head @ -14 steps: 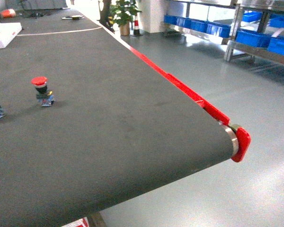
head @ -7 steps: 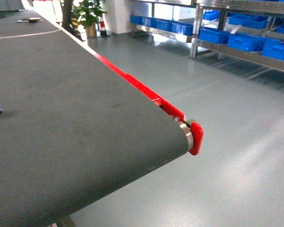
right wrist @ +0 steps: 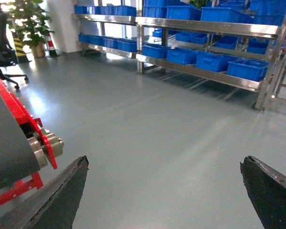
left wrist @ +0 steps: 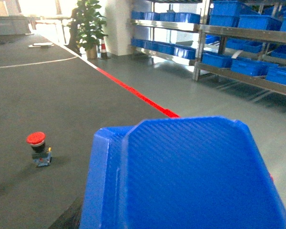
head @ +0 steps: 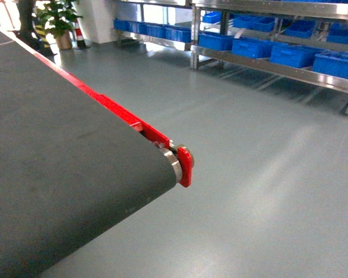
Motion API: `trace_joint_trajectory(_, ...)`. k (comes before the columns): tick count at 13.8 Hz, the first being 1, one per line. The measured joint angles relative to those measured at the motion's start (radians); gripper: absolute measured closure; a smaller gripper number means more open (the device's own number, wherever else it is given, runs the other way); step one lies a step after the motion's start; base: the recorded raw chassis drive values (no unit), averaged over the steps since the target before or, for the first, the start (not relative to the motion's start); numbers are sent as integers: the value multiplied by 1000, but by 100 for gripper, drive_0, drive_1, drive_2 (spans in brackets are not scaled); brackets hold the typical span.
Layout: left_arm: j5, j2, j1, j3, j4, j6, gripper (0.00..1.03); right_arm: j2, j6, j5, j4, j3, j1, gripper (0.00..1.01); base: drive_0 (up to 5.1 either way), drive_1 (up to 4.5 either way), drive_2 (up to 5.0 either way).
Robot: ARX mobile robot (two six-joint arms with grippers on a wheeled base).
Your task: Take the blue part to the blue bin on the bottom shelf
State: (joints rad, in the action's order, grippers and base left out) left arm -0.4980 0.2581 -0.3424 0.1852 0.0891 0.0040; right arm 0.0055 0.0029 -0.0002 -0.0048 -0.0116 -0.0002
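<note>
The grey floor (head: pixel 267 191) is the largest thing here, open between the conveyor belt (head: pixel 58 174) and the steel rack (right wrist: pixel 205 28) along the far wall. The rack's bottom shelf (head: pixel 278 66) carries a row of blue bins (head: pixel 293 55), well apart from the robot, so the base probably has to cross the floor before anything can be dropped there. The belt serves as the working surface, with a red side rail (head: pixel 122 113) ending at a roller. In the left wrist view a large blue part (left wrist: pixel 181 176) fills the lower frame, close under the camera, which suggests the left pincer is carrying it for transport; the fingers are hidden behind it, so I cannot tell whether they are clenched. The right pincer (right wrist: pixel 164 191) is released, its dark fingers (right wrist: pixel 62 195) spread wide over bare floor and holding nothing. A potted plant (left wrist: pixel 90 24) stands by the belt's far end. A red-capped push button (left wrist: pixel 38 148) sits upright on the belt. Nothing visible blocks the way to the rack.
</note>
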Motion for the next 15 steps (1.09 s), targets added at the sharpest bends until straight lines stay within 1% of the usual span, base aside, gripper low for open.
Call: trace_joint_trajectory(15,0,0,0,0,0,0,59,0,0,0,0,0,0,3,-157,-157,-157)
